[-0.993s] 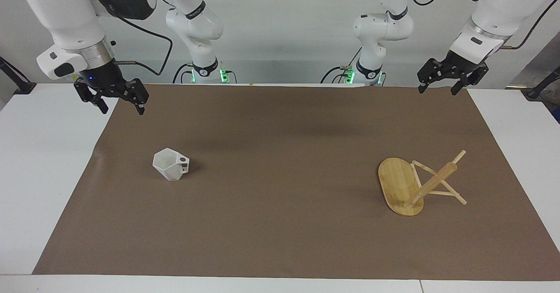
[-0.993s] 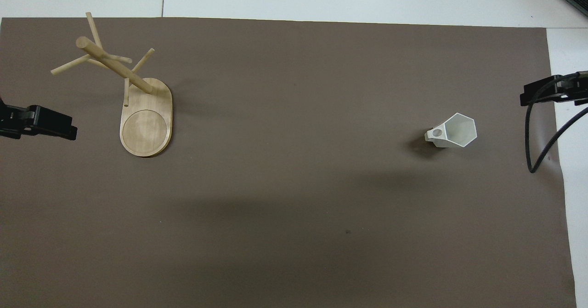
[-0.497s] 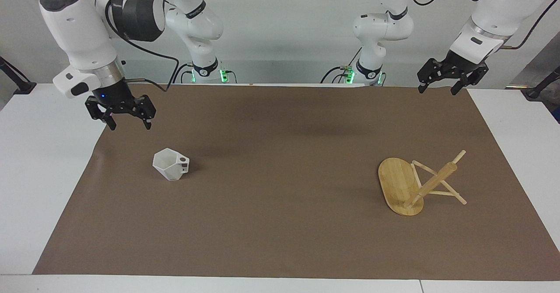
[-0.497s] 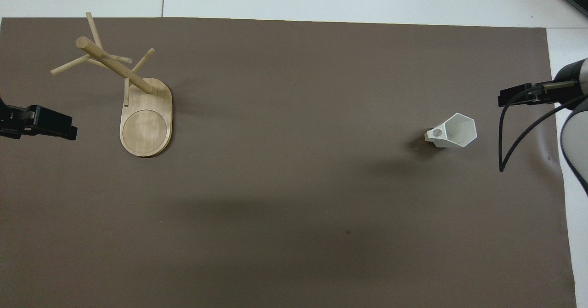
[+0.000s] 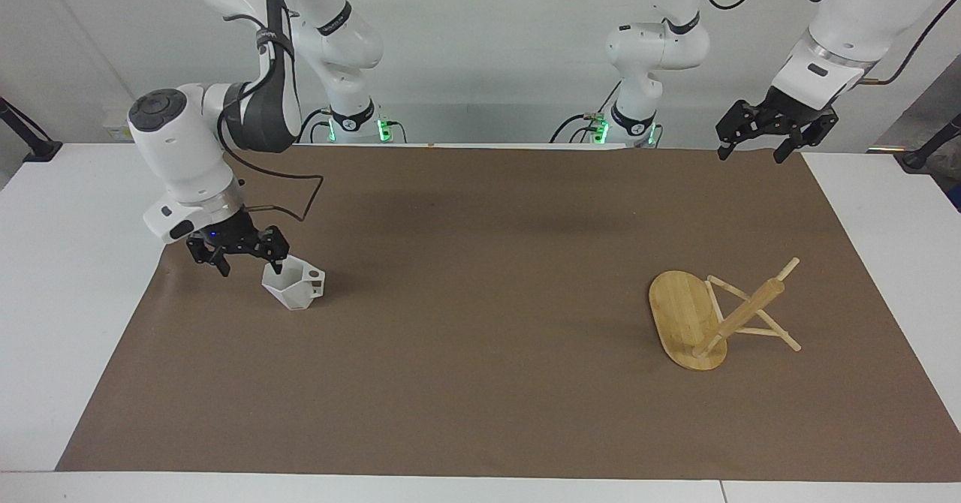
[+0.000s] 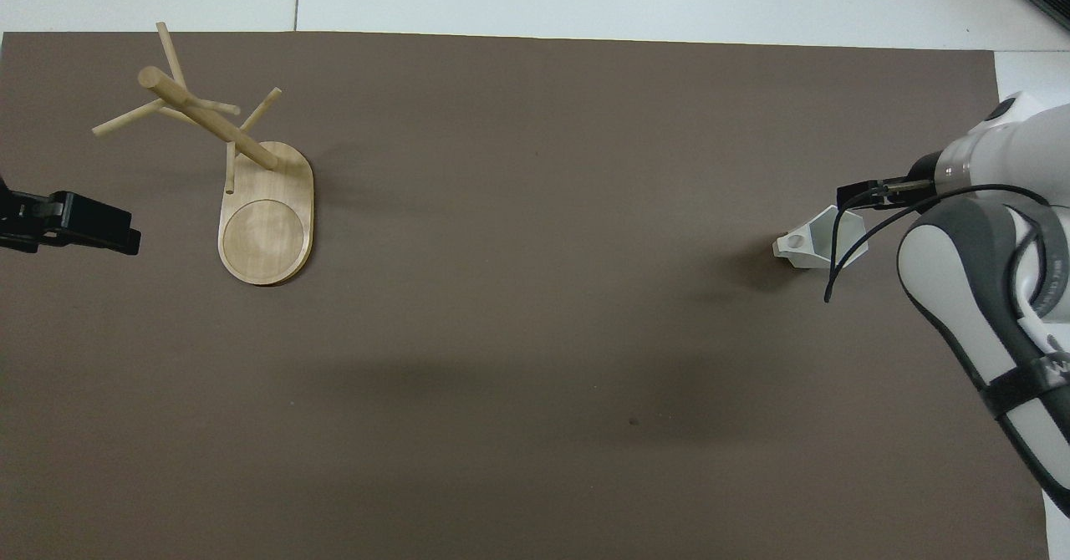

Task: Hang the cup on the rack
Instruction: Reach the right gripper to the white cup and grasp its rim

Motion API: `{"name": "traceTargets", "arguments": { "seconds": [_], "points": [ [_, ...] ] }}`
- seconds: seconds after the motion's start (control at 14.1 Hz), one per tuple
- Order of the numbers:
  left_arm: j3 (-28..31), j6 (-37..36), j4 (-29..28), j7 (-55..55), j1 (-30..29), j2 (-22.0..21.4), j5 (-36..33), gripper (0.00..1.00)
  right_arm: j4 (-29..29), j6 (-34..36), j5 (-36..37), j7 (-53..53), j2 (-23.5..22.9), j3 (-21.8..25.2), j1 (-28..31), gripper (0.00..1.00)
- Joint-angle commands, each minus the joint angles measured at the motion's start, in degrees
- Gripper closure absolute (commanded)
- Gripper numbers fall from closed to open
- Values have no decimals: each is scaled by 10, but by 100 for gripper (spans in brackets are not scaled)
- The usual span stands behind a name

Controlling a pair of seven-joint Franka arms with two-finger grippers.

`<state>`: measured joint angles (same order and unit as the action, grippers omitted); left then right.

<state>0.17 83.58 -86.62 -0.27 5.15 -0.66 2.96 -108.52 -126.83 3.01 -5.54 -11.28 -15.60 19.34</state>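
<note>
While a brown paper mat (image 5: 480,383) covers most of the white table (image 5: 67,300), the right arm (image 5: 188,143) bends down over the mat at its own end, and the left arm (image 5: 841,22) waits raised above the mat's edge at the other end. Toward the left arm's end stands the bamboo mug rack (image 5: 717,319) on its flat oval base (image 6: 266,234), its thick central post (image 6: 205,117) rising with thin pegs angling off it; no cup hangs on any peg. Well apart from it, toward the right arm's end of the mat, the small white faceted cup (image 5: 294,284) sits upright on the mat, its hexagonal mouth up and its angular handle (image 6: 792,244) pointing toward the rack. The right gripper (image 5: 248,263) is over the cup, fingers spread; whether the fingertips are still above the rim or it touches the cup I cannot tell, and nothing is clasped. The left gripper (image 5: 751,150) hangs with its fingers spread apart, holding nothing.
</note>
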Motion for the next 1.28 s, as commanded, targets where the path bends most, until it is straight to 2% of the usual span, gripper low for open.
{"name": "traceTargets", "arguments": {
  "seconds": [0.0, 0.14, 0.5, 0.57, 0.99, 1.21],
  "points": [
    [-3, 1, -15, 2, -2, -14, -10, 0, -49, -55, -14, -14, 7, -4, 7, 0],
    [-3, 1, -15, 2, -2, -13, -10, 0, -55, -66, -14, -15, -6, -3, 10, 0],
    [-3, 1, -15, 2, -3, -13, -10, 0, -78, -66, -13, -21, 0, -1, 21, 0],
    [-3, 1, -15, 2, -3, -14, -9, 0, -81, -66, -13, -32, 1, -2, 24, 3],
    [-3, 1, -15, 2, -3, -14, -9, 0, -81, -65, -13, -61, 1, -1, 33, 48],
    [-3, 1, -15, 2, -3, -13, -9, 0, -80, -58, -13, -55, 1, -2, 33, 87]
  ]
}}
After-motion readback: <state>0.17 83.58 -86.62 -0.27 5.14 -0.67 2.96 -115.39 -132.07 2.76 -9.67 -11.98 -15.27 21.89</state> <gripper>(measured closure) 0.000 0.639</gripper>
